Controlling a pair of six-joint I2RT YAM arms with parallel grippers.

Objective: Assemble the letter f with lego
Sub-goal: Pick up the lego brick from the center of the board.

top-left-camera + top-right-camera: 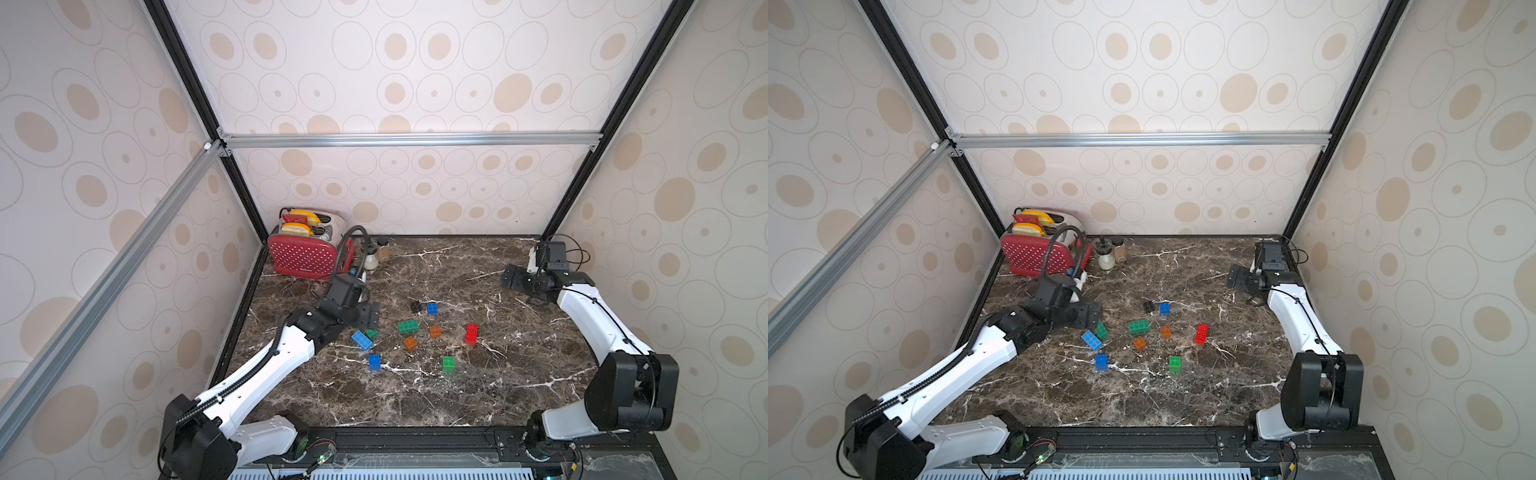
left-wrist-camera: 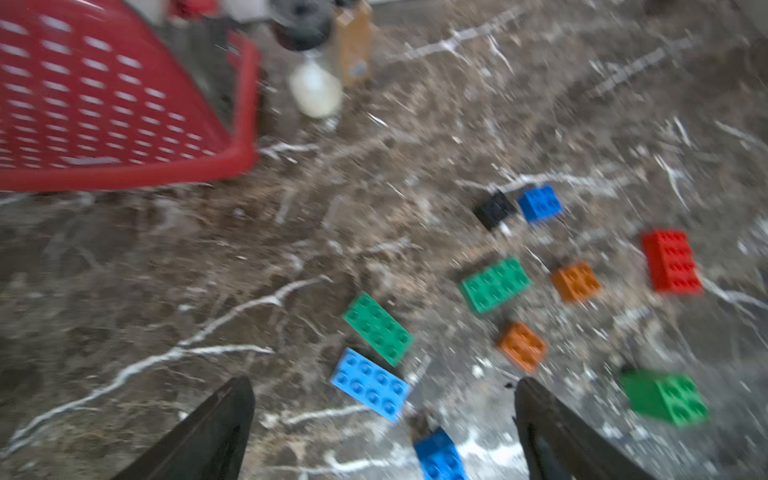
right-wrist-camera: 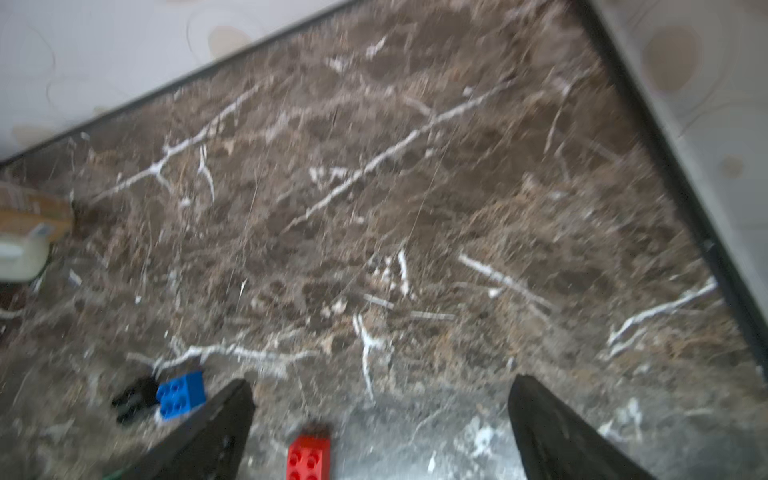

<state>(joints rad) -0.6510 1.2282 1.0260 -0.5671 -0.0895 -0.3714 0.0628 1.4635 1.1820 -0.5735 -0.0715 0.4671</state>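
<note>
Left black gripper (image 1: 371, 316) gapes empty beside coloured studded plastic lego bricks (image 1: 407, 326); right black gripper (image 1: 510, 279) gapes over open brown marble tabletop (image 1: 519, 374) near its far edge.

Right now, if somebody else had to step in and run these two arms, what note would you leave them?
Left gripper: open, empty, near the light blue oblong studded brick and a green oblong brick beside it.
Right gripper: open, empty, toward the far right corner, apart from the bricks.
Ten plastic bricks show, loose mid-table on the brown marble tabletop, among them a red oblong brick and a small black brick.
Done: none looks joined. Left: the whole F.
</note>
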